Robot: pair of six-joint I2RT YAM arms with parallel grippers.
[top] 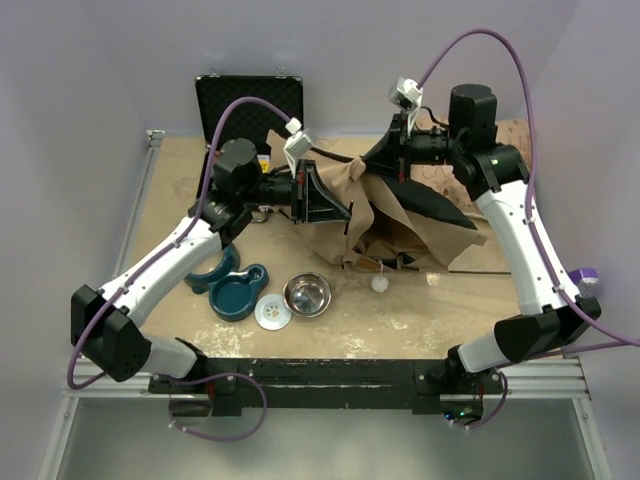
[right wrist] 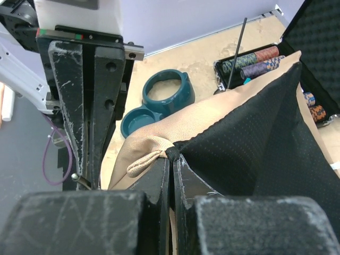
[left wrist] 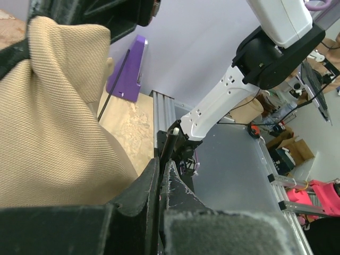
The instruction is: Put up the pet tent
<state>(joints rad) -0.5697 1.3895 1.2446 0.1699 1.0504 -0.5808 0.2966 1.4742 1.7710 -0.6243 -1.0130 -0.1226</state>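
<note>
Two pincers pinch the crumpled tan, black-lined pet tent (top: 395, 238): left pincer (left wrist: 161, 166) its pole (left wrist: 168, 142), right pincer (right wrist: 171, 159) a seam.

Odds and ends on the plywood table (top: 420, 320)
An open black case (top: 248, 100) with poker chips (right wrist: 255, 59) stands at the back; near the front sit a teal double dish (top: 238, 294), a teal bowl (top: 208, 274), a steel bowl (top: 307, 294) and a white disc (top: 272, 313); a patterned pillow (top: 512, 132) lies far right
</note>
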